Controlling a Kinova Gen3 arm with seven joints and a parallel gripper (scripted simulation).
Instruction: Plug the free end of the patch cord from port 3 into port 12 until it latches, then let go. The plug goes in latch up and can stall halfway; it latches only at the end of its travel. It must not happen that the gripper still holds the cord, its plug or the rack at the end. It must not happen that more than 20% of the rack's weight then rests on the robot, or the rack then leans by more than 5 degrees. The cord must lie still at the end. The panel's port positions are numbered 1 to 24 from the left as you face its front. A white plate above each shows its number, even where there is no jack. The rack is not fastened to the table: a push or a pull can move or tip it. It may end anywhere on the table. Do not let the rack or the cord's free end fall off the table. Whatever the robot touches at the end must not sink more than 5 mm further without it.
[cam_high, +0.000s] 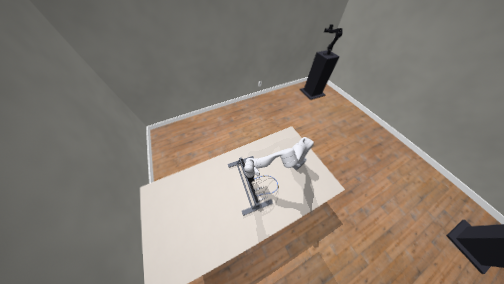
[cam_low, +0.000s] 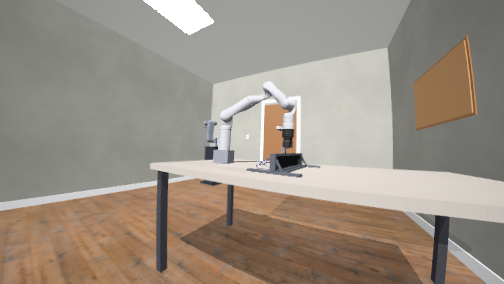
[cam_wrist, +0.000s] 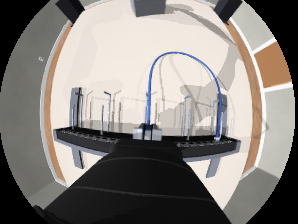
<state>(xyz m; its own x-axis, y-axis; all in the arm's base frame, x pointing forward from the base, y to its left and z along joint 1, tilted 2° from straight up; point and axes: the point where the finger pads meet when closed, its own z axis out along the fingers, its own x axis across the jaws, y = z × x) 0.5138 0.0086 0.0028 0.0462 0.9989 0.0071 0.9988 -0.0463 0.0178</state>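
- My fingers (cam_low: 284, 150) were nearly closed, gripping the blue cord's (cam_high: 277, 184) (cam_wrist: 175, 52) free plug at the rack's (cam_high: 256, 201) (cam_low: 273, 163) (cam_wrist: 230, 146) middle
- Thin rods (cam_wrist: 102, 119) stood on both sides
- Worktop (cam_high: 185, 215) (cam_low: 375, 180) (cam_wrist: 125, 30) edges lay well apart from the rack

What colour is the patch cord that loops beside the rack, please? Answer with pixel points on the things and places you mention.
The patch cord (cam_high: 277, 184) (cam_wrist: 175, 52) is blue, seen best in the wrist view.

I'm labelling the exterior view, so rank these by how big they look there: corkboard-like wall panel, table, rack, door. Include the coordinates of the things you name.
Largest to smallest:
1. Table (cam_low: 380, 185)
2. Orange wall panel (cam_low: 445, 90)
3. Door (cam_low: 273, 125)
4. Rack (cam_low: 273, 163)

The panel and door are partly affected by distance; this ranks appearance only.
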